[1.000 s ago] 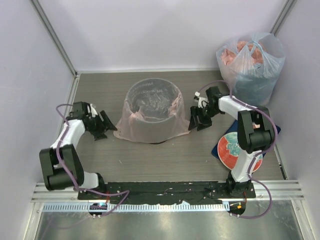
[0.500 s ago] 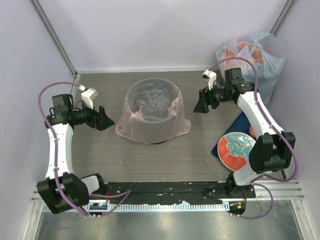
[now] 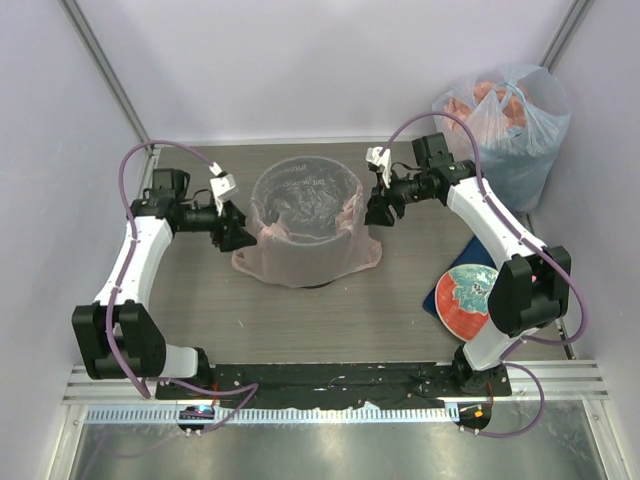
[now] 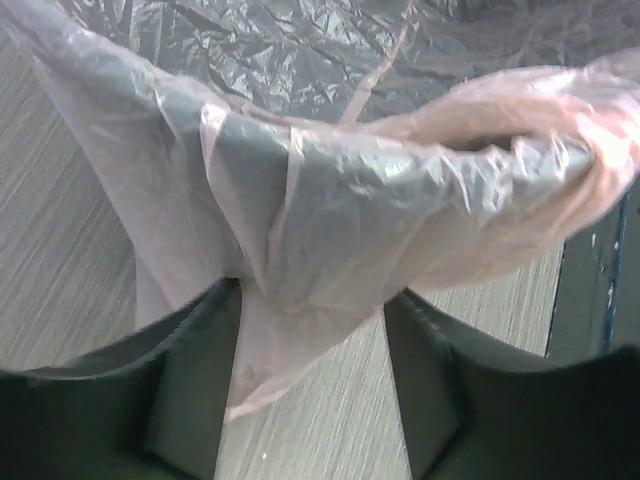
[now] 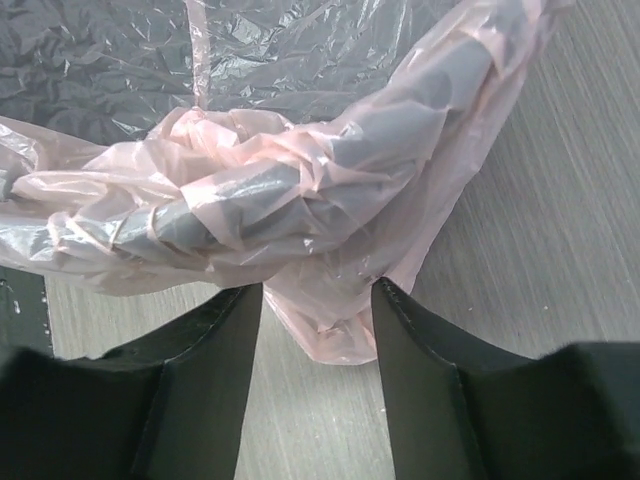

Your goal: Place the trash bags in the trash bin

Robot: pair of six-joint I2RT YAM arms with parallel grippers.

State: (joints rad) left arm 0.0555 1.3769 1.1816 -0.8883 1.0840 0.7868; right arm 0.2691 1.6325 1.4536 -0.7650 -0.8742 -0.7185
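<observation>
1. Bin (image 3: 305,205) of black plastic stands upright at the middle of the grey wood-grain table (image 3: 400,320), between the 2 arms.
2. The pale pink trash bag (image 3: 262,262) already lines the bin: its crinkled film covers the inside, folds over the rim and flares out in a skirt onto the table all around.
3. The left gripper (image 3: 243,238) sits at the bin's left side, just below the rim. In the left wrist view its 2 dark fingers (image 4: 190,410) stand apart, and a hanging fold of the bag drops into the gap between them; they are not pressed on it.
4. The right gripper (image 3: 378,212) sits at the bin's right side, by the rim. In the right wrist view its fingers (image 5: 210,390) are also spread, with the bunched pink edge just above them and the tip of a fold reaching between them, unclamped.
5. A bulging clear-bluish bag (image 3: 500,120) with pink and blue contents stands in the far right corner, well apart from the bin.
6. A red plate (image 3: 470,305) with a teal pattern lies near the right arm's base.
</observation>
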